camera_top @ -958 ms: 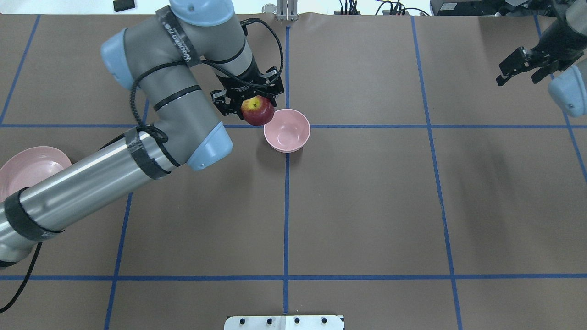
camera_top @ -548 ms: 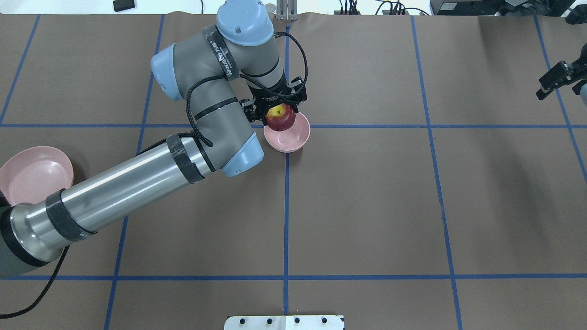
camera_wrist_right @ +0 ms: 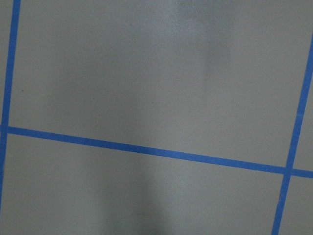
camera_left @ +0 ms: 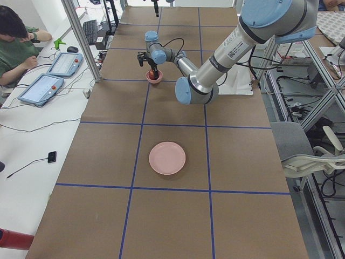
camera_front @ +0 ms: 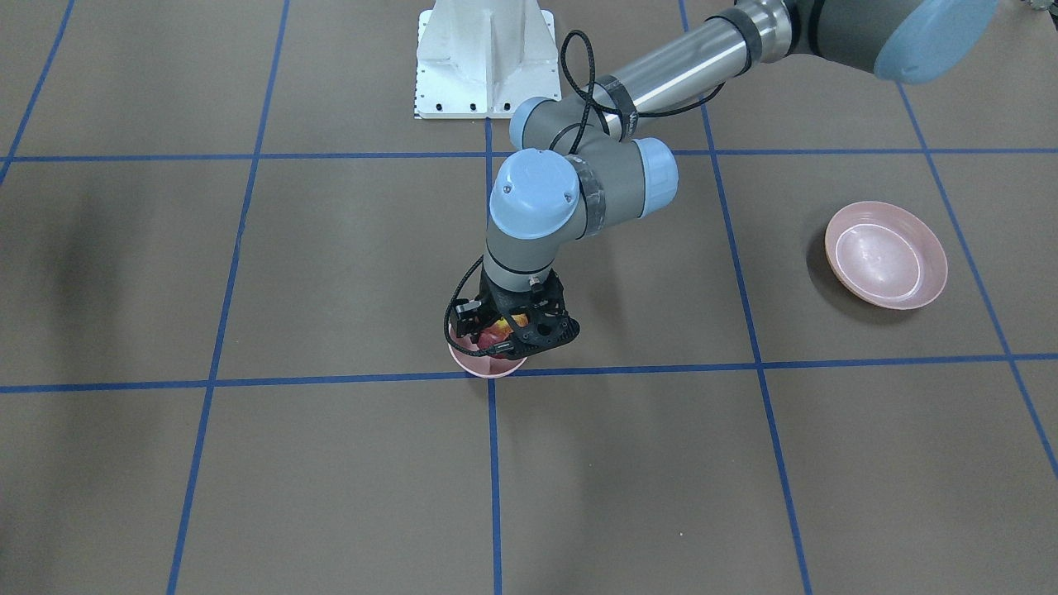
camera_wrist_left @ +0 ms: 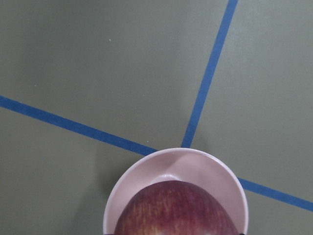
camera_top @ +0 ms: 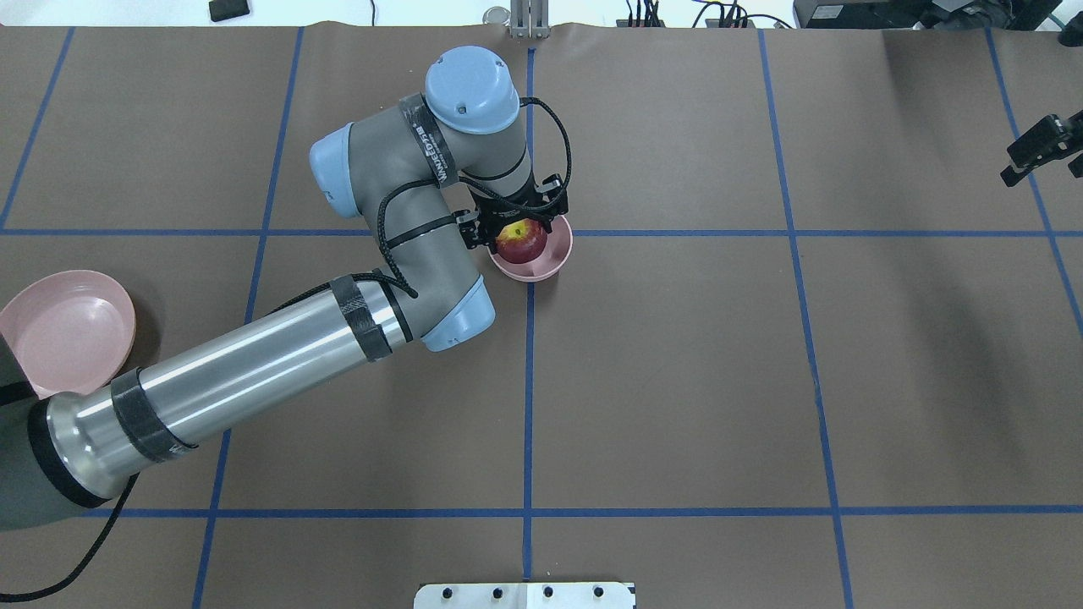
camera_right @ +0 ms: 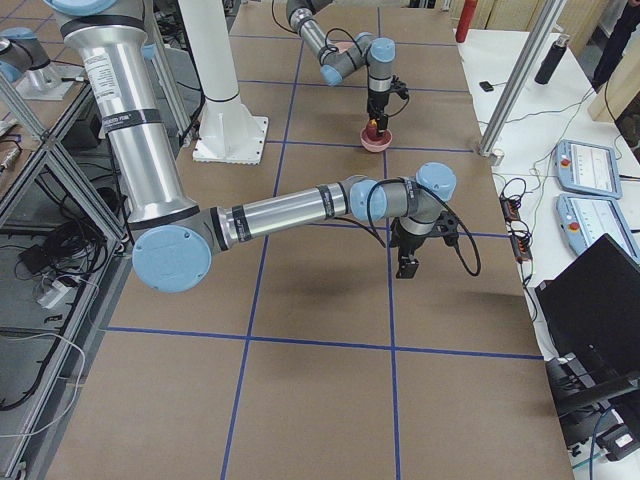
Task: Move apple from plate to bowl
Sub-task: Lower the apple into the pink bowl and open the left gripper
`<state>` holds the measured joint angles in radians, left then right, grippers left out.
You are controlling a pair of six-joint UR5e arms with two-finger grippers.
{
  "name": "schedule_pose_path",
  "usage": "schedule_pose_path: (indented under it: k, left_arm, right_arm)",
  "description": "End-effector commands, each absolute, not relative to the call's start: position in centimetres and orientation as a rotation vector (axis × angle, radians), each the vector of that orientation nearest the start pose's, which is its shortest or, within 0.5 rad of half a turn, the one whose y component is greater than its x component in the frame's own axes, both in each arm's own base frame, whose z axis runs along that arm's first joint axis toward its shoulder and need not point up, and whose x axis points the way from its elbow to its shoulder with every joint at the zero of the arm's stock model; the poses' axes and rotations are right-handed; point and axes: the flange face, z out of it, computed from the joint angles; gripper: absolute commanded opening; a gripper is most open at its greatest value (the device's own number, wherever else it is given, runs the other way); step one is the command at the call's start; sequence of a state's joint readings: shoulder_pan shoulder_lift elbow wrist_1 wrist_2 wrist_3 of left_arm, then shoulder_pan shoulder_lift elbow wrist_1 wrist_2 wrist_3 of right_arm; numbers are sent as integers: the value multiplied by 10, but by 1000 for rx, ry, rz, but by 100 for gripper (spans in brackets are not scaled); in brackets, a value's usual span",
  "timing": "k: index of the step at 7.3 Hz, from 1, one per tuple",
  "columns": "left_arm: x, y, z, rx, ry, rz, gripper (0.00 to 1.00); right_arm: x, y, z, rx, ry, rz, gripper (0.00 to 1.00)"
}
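The dark red apple (camera_top: pixel 520 242) with a yellow stem patch is held between the fingers of my left gripper (camera_top: pixel 519 228). It sits low inside the small deep pink bowl (camera_top: pixel 548 264) at the table's centre line. In the front view the gripper (camera_front: pixel 510 334) stands upright over the bowl (camera_front: pixel 488 365), with the apple (camera_front: pixel 494 335) partly hidden. The left wrist view shows the apple (camera_wrist_left: pixel 171 208) inside the bowl's rim (camera_wrist_left: pixel 146 166). The wide pink plate (camera_top: pixel 68 326) lies bare at the far left. My right gripper (camera_top: pixel 1042 152) hangs open and empty at the far right edge.
Brown table cover with blue tape grid lines. The left arm's forearm (camera_top: pixel 254 372) stretches across the left half between plate and bowl. A white base plate (camera_top: pixel 525 595) is at the near edge. An operator (camera_left: pixel 19 46) sits beside the table with tablets.
My left gripper has carried the apple right and down, from beside the bowl's left rim into the bowl. My right arm has drawn back toward the right edge.
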<state>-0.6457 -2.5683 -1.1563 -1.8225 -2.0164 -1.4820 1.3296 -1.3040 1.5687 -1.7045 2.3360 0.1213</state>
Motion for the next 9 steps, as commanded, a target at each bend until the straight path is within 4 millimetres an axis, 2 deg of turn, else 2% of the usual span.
schedule_pose_path:
  k: [1, 2, 3, 6, 7, 8, 9]
  left_arm:
    - [601, -565, 164, -97, 925, -330, 0]
    - [602, -563, 162, -97, 927, -328, 58]
    - [599, -563, 157, -96, 935, -334, 95]
    - [582, -556, 138, -86, 959, -339, 98]
    - [549, -568, 140, -77, 920, -378, 98]
    - [495, -570, 161, -15, 900, -321, 98]
    - [433, -560, 201, 91, 875, -169, 98]
  right_arm:
    - [-80, -597, 527, -16, -775, -162, 100]
    - [-80, -597, 527, -17, -772, -159, 100]
    - [-79, -598, 527, -13, -772, -162, 100]
    - [-72, -591, 527, 1, -751, -148, 100]
    - [-69, -577, 550, -28, -740, -145, 100]
    - [-68, -578, 552, -12, -741, -152, 100]
    - [-66, -579, 552, -14, -741, -142, 100]
